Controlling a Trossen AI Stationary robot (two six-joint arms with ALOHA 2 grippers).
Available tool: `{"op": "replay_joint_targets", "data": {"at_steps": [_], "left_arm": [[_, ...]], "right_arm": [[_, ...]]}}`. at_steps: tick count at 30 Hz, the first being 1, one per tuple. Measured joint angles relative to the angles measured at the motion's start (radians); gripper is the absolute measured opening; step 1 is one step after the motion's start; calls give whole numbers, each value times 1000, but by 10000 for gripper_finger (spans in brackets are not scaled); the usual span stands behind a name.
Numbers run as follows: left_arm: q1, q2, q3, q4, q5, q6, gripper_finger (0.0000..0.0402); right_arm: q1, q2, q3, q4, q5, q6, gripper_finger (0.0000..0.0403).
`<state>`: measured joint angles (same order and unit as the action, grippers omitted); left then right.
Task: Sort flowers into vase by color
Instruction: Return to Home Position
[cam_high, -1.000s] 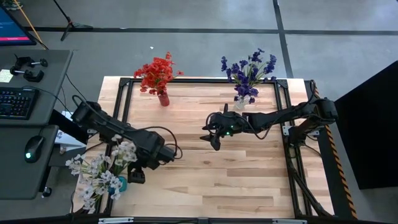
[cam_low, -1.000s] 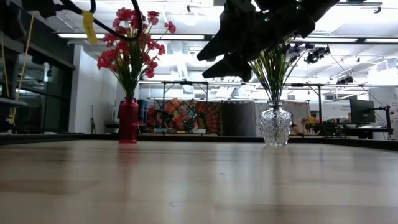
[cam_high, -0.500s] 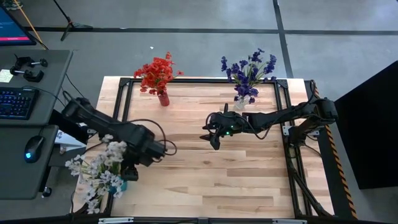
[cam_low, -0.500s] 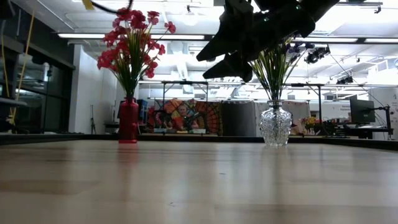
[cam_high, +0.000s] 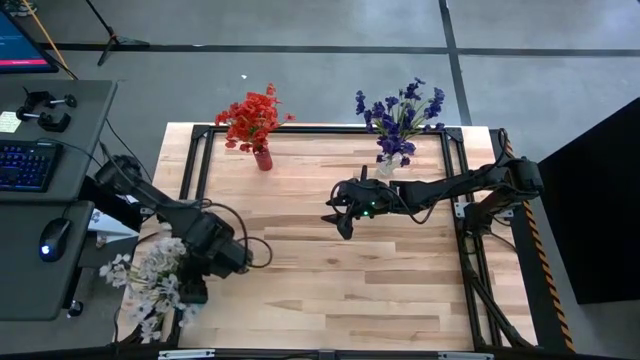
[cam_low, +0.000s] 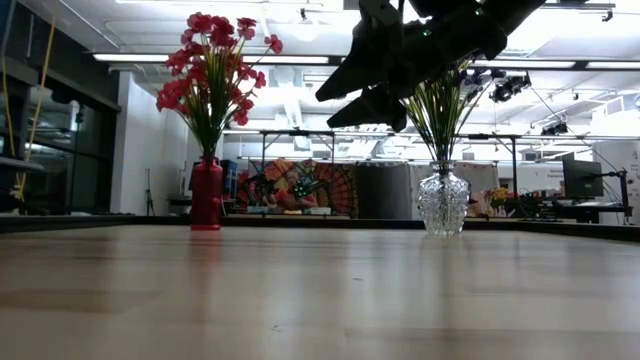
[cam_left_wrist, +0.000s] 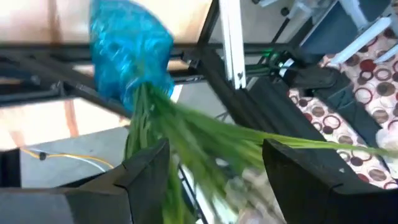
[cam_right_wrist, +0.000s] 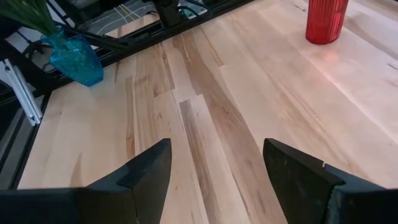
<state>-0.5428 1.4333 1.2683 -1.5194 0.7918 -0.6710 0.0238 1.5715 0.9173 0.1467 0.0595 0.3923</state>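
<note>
Sorting looks done; homing the arms
White flowers (cam_high: 150, 280) sit in the blue vase (cam_left_wrist: 130, 56), left edge; left gripper (cam_left_wrist: 214, 146) beside them and right gripper (cam_right_wrist: 217, 142) over the table (cam_high: 330, 290) both gape empty, so I'd retract gently

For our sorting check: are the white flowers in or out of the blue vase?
In. The white flowers have green stems entering the mouth of the blue vase.

Bright overhead light, blurred left wrist (motion)
</note>
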Motion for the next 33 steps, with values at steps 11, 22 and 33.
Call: {"op": "replay_joint_targets", "data": {"at_steps": [11, 22, 33], "left_arm": [[-4, -9, -2, 13, 32, 55, 242], [114, 0, -2, 401, 62, -5, 242], [419, -7, 127, 844, 190, 13, 242]], "right_arm": [[0, 0, 0, -1, 0, 0, 243], [0, 0, 0, -27, -36, 0, 243], [-20, 0, 0, -16, -127, -7, 243]]}}
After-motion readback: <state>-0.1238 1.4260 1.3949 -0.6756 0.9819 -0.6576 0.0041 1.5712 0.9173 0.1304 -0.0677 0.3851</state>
